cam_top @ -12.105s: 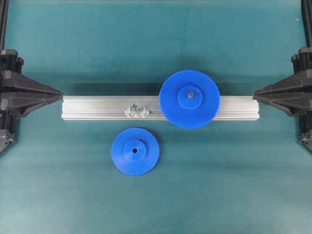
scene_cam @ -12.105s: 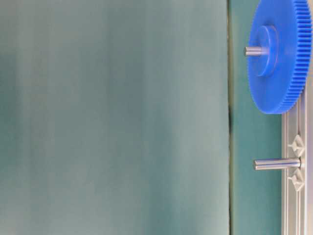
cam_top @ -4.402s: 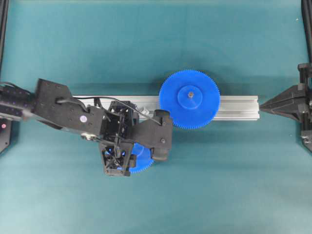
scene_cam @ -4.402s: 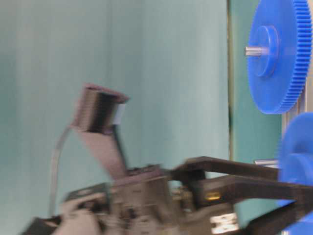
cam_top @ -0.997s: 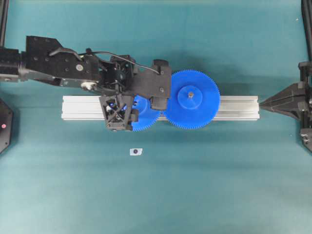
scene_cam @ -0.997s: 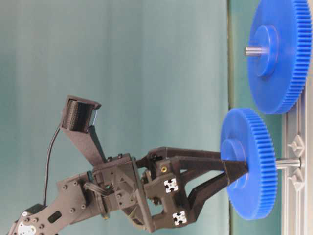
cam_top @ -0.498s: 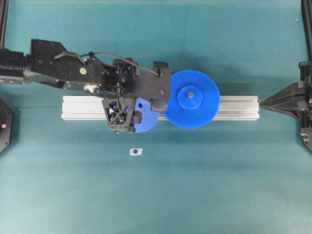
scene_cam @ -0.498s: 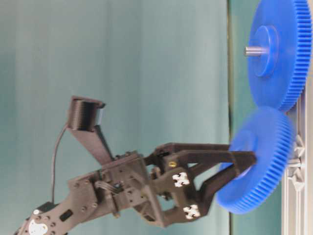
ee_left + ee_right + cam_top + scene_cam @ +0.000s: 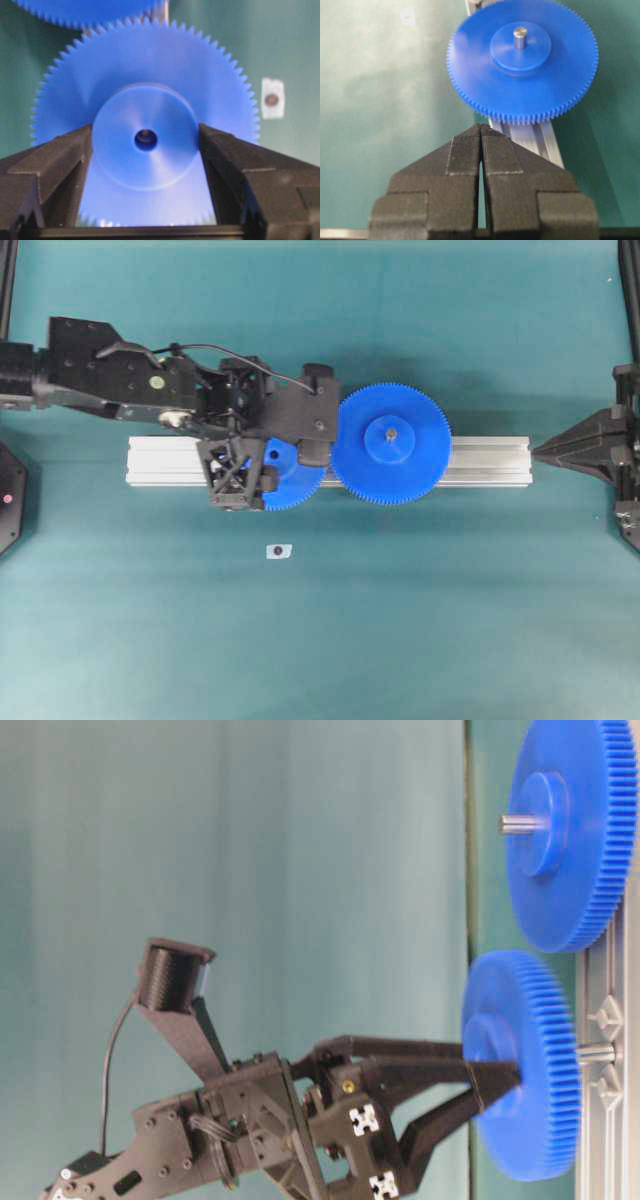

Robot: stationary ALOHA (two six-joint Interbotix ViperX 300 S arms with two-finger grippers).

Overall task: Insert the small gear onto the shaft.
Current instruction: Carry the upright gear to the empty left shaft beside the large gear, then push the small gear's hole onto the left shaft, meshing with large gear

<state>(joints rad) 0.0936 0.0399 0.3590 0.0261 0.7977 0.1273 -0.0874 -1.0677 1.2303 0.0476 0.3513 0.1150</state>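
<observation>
Overhead view: two blue gears; left gripper point(image 9: 268, 462) clamps small gear point(image 9: 295, 490); right gripper point(image 9: 480, 131) closed empty; white sticker point(image 9: 278, 551) with dark round mark.

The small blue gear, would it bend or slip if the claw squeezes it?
Probably not bend: the small gear looks like thick, stiff plastic. It might slip a little, since the left claw pinches only its smooth round hub. It also looks light, held out sideways by that small grip in the table-level view.
</observation>
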